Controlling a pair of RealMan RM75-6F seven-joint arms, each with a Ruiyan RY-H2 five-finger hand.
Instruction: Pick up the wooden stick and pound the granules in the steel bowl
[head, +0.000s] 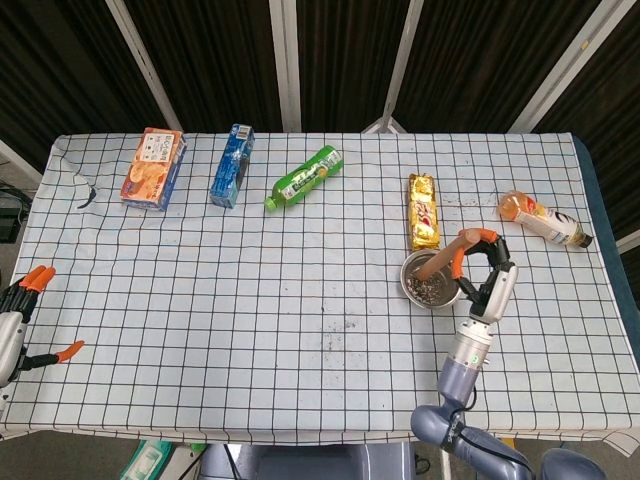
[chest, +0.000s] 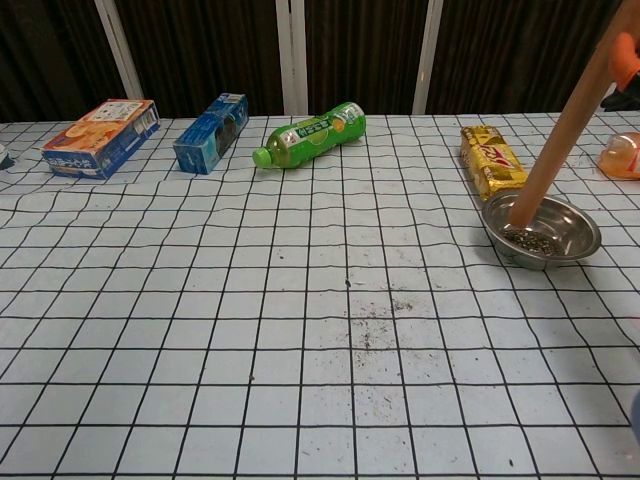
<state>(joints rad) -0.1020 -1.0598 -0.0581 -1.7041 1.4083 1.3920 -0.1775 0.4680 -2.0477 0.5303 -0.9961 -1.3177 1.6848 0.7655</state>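
My right hand grips the wooden stick, fingers wrapped round its upper end. The stick leans, its lower tip inside the steel bowl among dark granules, on the checked bench just beside a yellow packet. My left hand holds nothing at the bench's edge, fingers spread.

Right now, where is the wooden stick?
The right hand holds the wooden stick tilted, its tip in the steel bowl, beside the yellow packet.
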